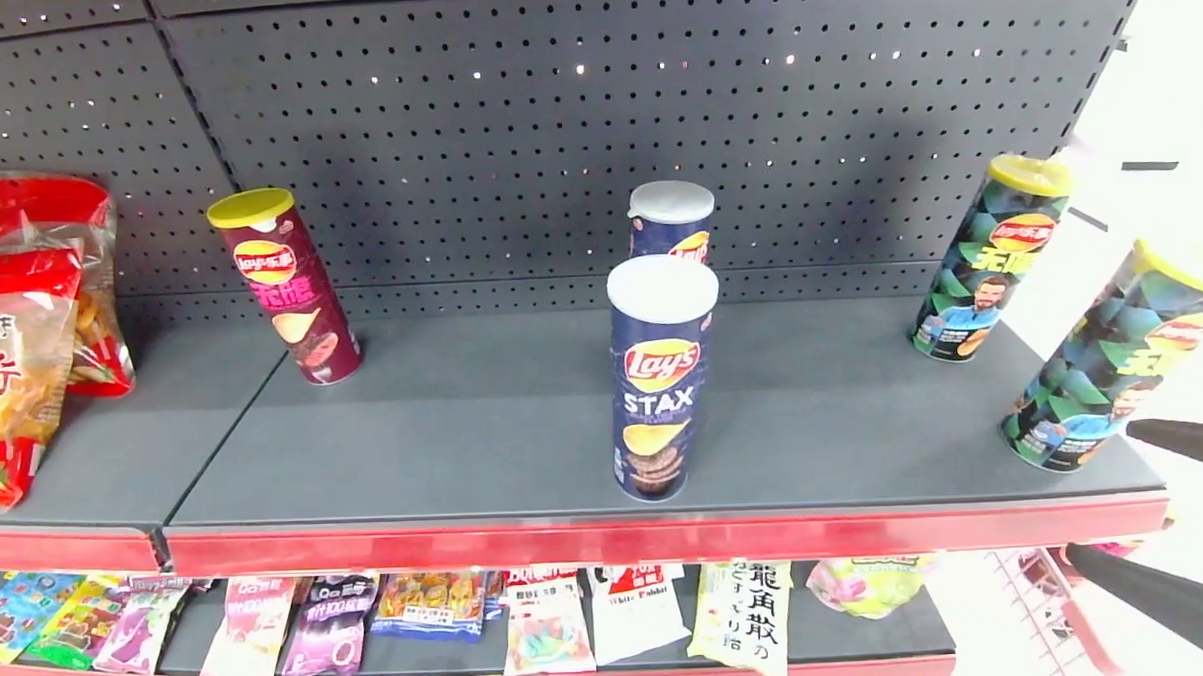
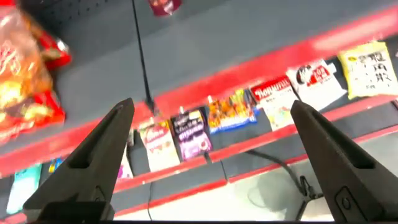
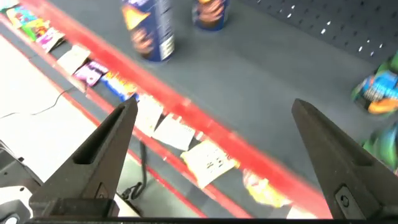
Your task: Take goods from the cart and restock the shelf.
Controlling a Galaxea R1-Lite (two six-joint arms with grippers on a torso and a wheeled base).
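- Head view: the shelf (image 1: 444, 424) carries five upright cans, labels facing out. The front navy chip can (image 1: 661, 376) stands near the red lip, with the rear navy chip can (image 1: 669, 221) straight behind it. That reads as one flavour per lane, front to back.
- The right side follows the same logic. The rear green chip can (image 1: 989, 259) is by the pegboard back panel (image 1: 554, 110). The front green chip can (image 1: 1113, 360) is at the front right corner, close to the lip. I judge that one the easiest to knock off.
- The maroon chip can (image 1: 285, 286) stands alone at the back of its lane. There's bare deck in front of it, so that's likely your next slot.
- Snack bags (image 1: 21, 328) fill the left bay, so keep cans out of it.
- The right gripper (image 1: 1099, 489) sits just beside the front green chip can, at the shelf's end. I can't tell whether a finger touches the can.
- Left wrist view: the left gripper (image 2: 212, 104) has its jaws wide apart with nothing between them. It hangs in front of the shelf lip, above the snack packets (image 2: 186, 134) on the lower tier.
- Right wrist view: the right gripper's jaws are also wide apart and empty. The navy cans and a green one stand free on the deck beyond the fingers. Neither arm carries goods, so both look free for a cart pick.
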